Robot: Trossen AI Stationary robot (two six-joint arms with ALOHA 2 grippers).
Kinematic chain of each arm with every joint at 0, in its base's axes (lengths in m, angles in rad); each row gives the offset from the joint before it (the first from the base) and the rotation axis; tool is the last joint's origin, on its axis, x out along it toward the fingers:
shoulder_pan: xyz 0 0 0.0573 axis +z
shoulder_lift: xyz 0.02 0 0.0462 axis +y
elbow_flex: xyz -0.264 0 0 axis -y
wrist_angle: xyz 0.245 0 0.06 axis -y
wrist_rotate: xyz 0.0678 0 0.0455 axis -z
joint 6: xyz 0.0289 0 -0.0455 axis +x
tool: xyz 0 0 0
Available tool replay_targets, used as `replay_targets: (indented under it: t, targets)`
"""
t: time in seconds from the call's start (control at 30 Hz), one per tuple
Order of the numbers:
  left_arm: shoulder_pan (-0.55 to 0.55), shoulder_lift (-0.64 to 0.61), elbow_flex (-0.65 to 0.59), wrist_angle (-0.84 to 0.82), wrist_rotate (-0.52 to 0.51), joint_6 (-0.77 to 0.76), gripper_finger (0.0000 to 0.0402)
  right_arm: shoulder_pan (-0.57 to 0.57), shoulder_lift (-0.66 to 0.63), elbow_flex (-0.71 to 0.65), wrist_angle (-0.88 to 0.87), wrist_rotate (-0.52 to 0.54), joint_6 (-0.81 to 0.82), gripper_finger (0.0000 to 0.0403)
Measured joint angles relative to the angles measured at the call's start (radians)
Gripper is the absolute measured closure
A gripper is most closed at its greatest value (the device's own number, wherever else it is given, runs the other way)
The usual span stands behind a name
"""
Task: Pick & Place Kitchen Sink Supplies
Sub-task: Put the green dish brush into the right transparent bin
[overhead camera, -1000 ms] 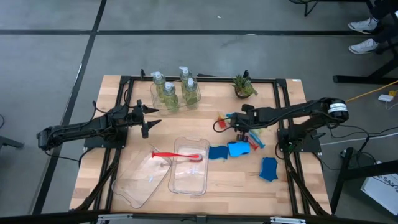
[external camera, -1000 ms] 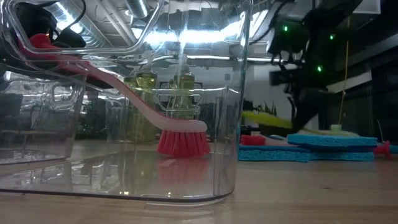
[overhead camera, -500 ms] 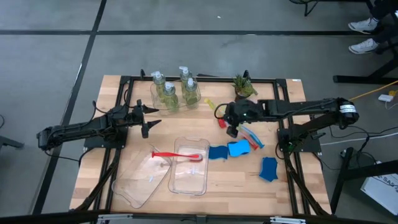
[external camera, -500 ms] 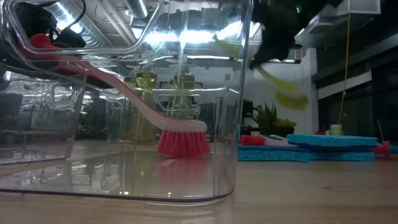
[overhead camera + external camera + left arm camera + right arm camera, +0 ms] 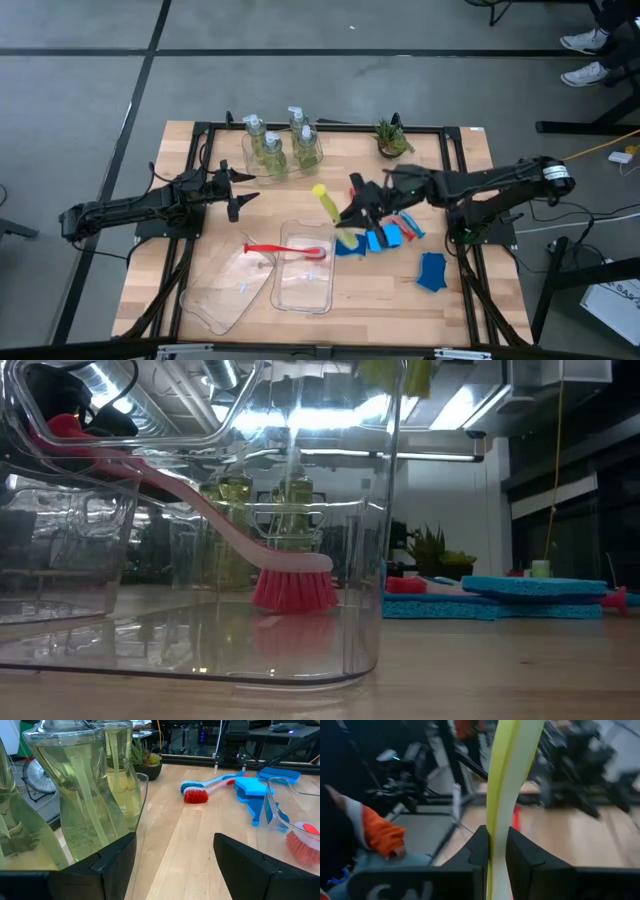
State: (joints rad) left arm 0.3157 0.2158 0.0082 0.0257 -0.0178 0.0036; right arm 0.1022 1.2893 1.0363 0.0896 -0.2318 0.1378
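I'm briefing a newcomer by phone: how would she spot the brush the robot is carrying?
Start at the clear tray near the table's front edge, where a red brush lies. Just beyond its right corner, the right pincer holds the yellow-green brush in the air. It is the only brush off the table and the only yellow-green one.

You have a light wooden desk [image 5: 300, 165] on a grey floor [image 5: 80, 90] crossed by dark lines, with bright ceiling lights [image 5: 470, 400] overhead.
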Motion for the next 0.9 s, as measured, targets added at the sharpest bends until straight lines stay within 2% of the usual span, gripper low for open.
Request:
replay_targets:
  t: [0.2,0.43,0.53,0.9]
  targets:
    - [0.0,0.0,0.0,0.0,0.0,0.0,0.0142,0.077,0.098,0.0,0.157,-0.018,-0.119,0.0358]
    - [0.0,0.0,0.0,0.0,0.0,0.0,0.0142,0.107,0.26,0.0,0.393,-0.137,-0.199,0.0358]
    - [0.0,0.0,0.0,0.0,0.0,0.0,0.0142,0.106,0.326,0.0,0.437,-0.177,-0.201,0.0358]
    - [0.0,0.0,0.0,0.0,0.0,0.0,0.0142,0.059,0.505,0.0,0.542,-0.181,-0.197,0.0358]
